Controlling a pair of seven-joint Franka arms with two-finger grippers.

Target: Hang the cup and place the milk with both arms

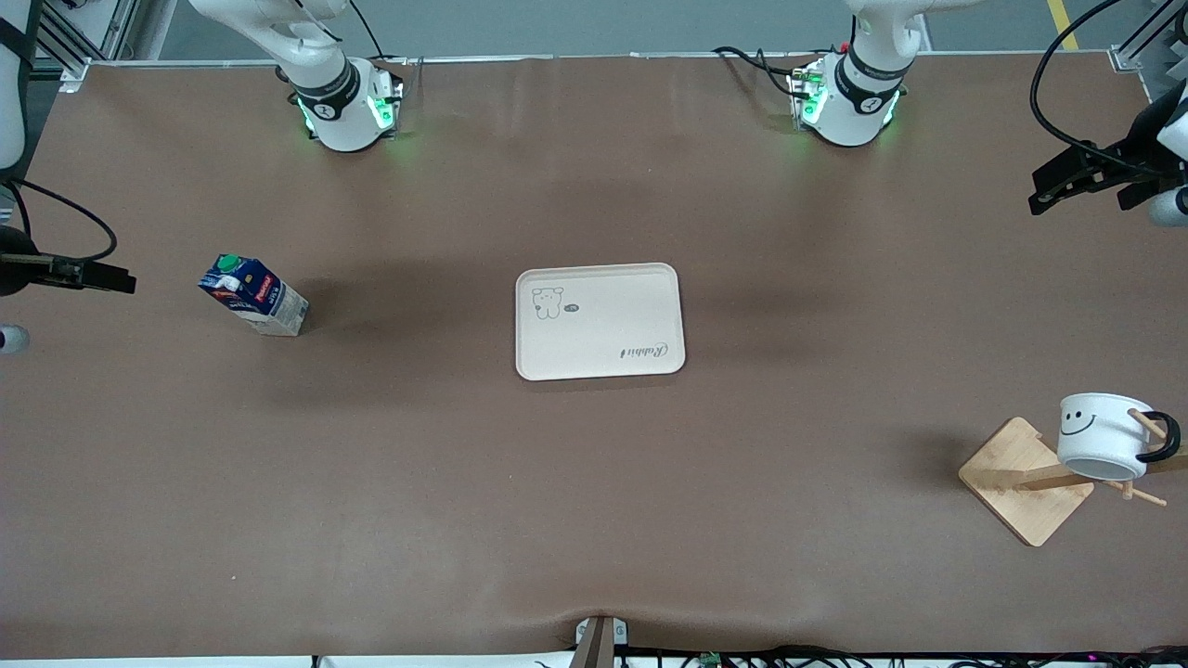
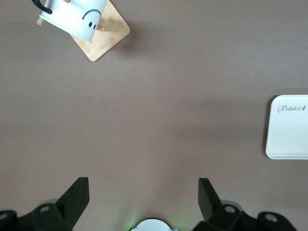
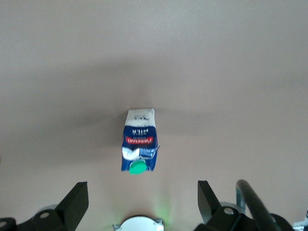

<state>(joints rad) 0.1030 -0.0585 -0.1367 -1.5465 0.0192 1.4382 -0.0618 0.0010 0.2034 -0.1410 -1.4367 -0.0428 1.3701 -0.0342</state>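
The white cup point(image 1: 1100, 431) with the smiley face hangs by its black handle on a peg of a wooden rack point(image 1: 1021, 482) at the left arm's end of the table. It also shows in the left wrist view point(image 2: 77, 17). The milk carton point(image 1: 252, 294) stands upright on the table toward the right arm's end, and shows in the right wrist view point(image 3: 140, 142). My left gripper point(image 1: 1067, 181) is open and empty, up over the table's edge at its own end point(image 2: 143, 185). My right gripper point(image 1: 102, 276) is open and empty, up beside the milk point(image 3: 143, 188).
A white tray point(image 1: 599, 320) with a small bear drawing lies in the middle of the table; its corner shows in the left wrist view point(image 2: 288, 130). The rack's flat wooden base point(image 2: 108, 36) sits nearer to the front camera than the tray.
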